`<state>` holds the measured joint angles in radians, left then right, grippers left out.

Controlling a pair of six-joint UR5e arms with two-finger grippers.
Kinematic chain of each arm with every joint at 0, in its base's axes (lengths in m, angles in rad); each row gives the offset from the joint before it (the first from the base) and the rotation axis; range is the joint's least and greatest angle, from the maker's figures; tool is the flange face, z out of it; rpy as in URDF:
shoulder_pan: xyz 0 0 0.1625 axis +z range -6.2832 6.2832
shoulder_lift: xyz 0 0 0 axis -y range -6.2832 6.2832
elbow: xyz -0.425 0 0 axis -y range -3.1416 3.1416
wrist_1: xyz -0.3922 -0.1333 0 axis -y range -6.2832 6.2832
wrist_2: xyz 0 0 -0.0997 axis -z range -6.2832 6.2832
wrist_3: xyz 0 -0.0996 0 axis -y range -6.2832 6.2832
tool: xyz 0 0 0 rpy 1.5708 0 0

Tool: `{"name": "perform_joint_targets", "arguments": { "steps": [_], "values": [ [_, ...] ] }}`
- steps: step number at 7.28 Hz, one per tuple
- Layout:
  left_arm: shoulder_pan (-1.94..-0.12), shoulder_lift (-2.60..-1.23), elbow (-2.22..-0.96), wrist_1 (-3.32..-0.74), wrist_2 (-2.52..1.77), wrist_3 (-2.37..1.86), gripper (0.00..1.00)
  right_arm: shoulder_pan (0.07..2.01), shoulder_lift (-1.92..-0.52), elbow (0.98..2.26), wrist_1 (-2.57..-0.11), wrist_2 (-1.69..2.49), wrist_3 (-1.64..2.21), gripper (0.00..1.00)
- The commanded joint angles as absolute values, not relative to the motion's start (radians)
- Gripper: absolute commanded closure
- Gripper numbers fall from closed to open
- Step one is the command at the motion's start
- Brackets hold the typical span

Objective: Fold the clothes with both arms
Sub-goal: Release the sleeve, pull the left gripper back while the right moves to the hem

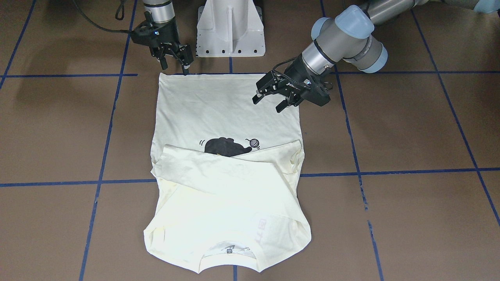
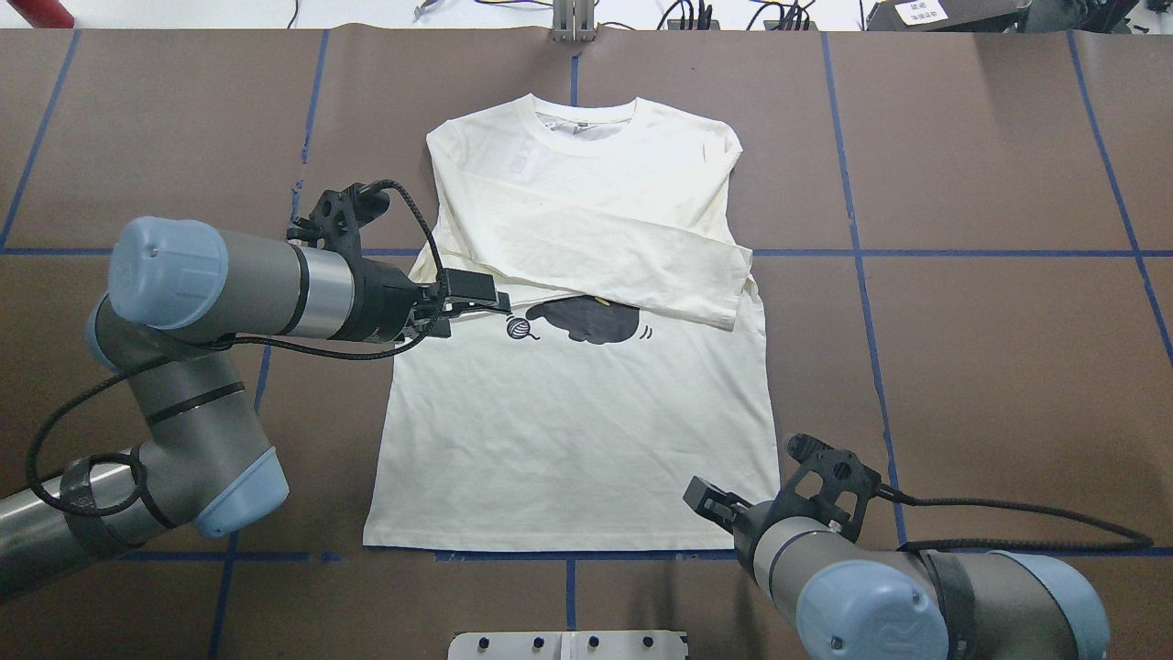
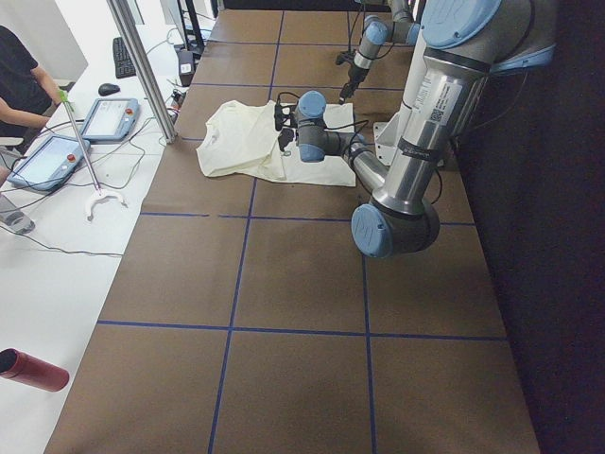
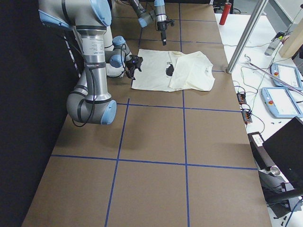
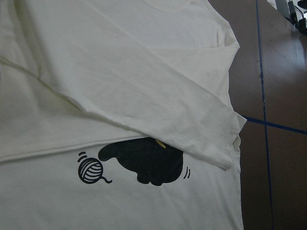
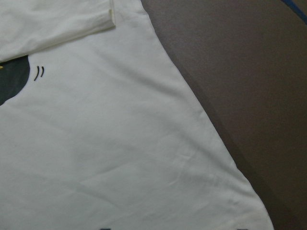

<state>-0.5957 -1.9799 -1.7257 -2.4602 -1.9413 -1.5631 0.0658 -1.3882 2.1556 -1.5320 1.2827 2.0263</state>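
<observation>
The cream-white T-shirt point(image 2: 577, 431) lies flat and print side up, collar at the far side and hem toward the robot. Both long sleeves point(image 2: 605, 257) are folded across the chest and cover the top of the black cat point(image 2: 586, 323); the yarn ball point(image 2: 520, 328) shows. My left gripper point(image 1: 268, 102) hovers open over the shirt's side edge near the yarn ball, holding nothing. Also open and holding nothing, my right gripper point(image 1: 175, 68) stands at the hem corner point(image 2: 770, 541) on the other side. The wrist views show only cloth point(image 5: 144, 62) and bare table beside it point(image 6: 249, 96).
The white pedestal base point(image 1: 230, 27) stands just behind the hem. Blue tape lines point(image 1: 390, 171) grid the brown table. A metal post point(image 3: 142, 66), teach pendants point(image 3: 104, 118) and a seated person point(image 3: 24, 76) are beyond the far edge. A red bottle point(image 3: 33, 369) stands there too.
</observation>
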Motion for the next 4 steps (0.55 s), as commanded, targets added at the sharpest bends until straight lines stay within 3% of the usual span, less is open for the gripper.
{"name": "perform_joint_targets", "arguments": {
  "steps": [1, 3, 4],
  "values": [
    [-0.597, -1.957, -1.737, -2.457, -1.931, -1.601, 0.00, 0.023, -1.445, 2.123, -1.551, 1.252, 2.062, 0.15],
    [-0.597, -1.956, -1.740, -2.456, -1.901, -1.611, 0.00, 0.017, -1.491, 2.122, -1.551, 1.259, 2.065, 0.23],
    [-0.597, -1.957, -1.740, -2.456, -1.901, -1.611, 0.00, 0.014, -1.488, 2.121, -1.549, 1.256, 2.068, 0.35]
  ]
}}
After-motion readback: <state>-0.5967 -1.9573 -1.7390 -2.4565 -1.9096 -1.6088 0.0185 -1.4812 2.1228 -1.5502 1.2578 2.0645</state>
